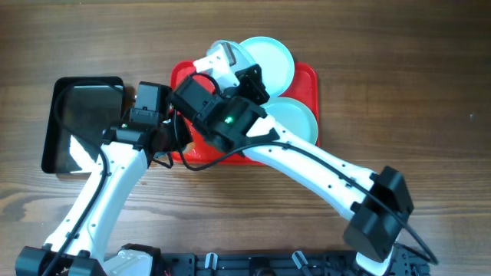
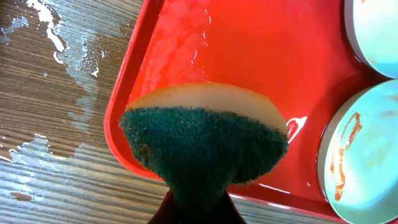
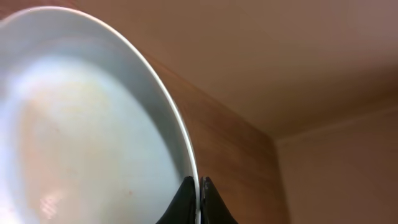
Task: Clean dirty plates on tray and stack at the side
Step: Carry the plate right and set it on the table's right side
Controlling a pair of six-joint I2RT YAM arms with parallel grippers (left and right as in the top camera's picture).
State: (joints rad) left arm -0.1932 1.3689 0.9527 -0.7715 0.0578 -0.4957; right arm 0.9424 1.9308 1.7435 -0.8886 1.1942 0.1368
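Over the red tray [image 1: 181,77], one plate [image 3: 93,124], rim between the right fingers [image 3: 181,204].

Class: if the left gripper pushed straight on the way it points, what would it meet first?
Probably the bare floor of the red tray, sponge first, short of the smeared plate; depth unclear.

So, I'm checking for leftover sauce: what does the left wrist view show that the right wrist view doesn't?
Left wrist only: the green sponge over the red tray, water on the table, and a plate with an orange smear. Right wrist only: a lifted plate pinched at its rim by the right gripper. Shared: pale plates, though not the same one.
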